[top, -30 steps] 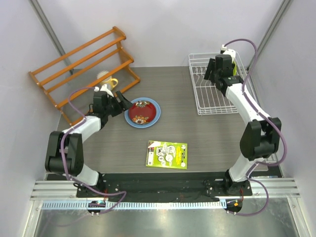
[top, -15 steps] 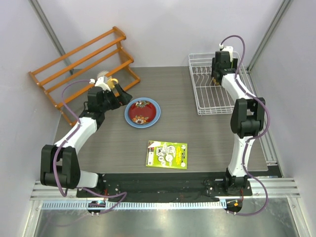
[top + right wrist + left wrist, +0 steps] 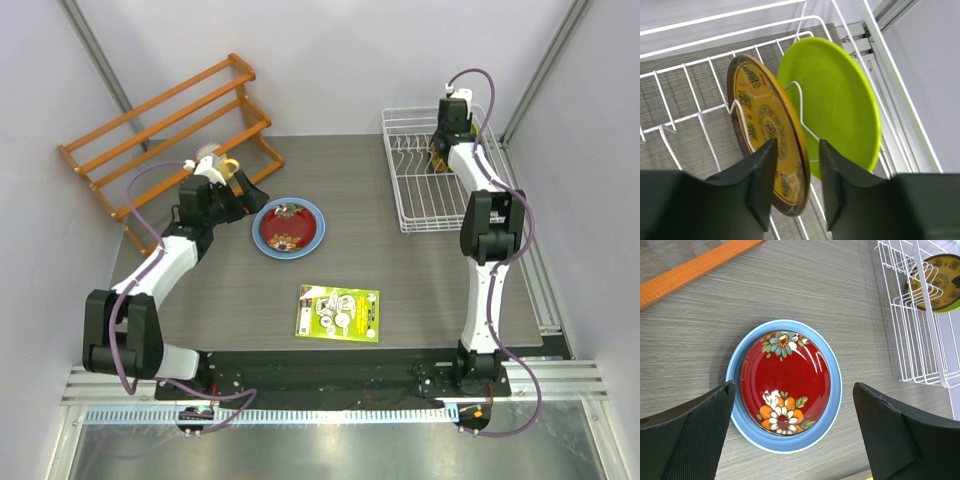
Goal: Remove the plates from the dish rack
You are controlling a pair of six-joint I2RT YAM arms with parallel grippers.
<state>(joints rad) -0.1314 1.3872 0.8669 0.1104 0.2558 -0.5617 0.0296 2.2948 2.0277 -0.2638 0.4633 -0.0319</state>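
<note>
The dark red patterned plate [image 3: 288, 226] lies on the larger light blue plate [image 3: 315, 215] on the table. In the left wrist view the red plate [image 3: 785, 380] and blue rim [image 3: 832, 405] sit just ahead of my left gripper [image 3: 794, 390], which is open and empty [image 3: 243, 196]. The white dish rack [image 3: 420, 205] holds the orange-yellow patterned plate [image 3: 762, 125] and the lime green plate [image 3: 840, 105] upright. My right gripper [image 3: 797, 147] is open, its jaws either side of the orange-yellow plate's rim [image 3: 441, 150].
An orange wooden slatted shelf rack [image 3: 165, 135] stands at the back left with a yellow mug [image 3: 224, 167] by it. A green printed booklet [image 3: 338, 312] lies at the table's front centre. The dish rack's wire prongs [image 3: 802, 107] stand between the two plates.
My right arm has stretched to the rack's far end and lowered its gripper over the orange-yellow plate. My left gripper has risen a little beside the stacked plates.
</note>
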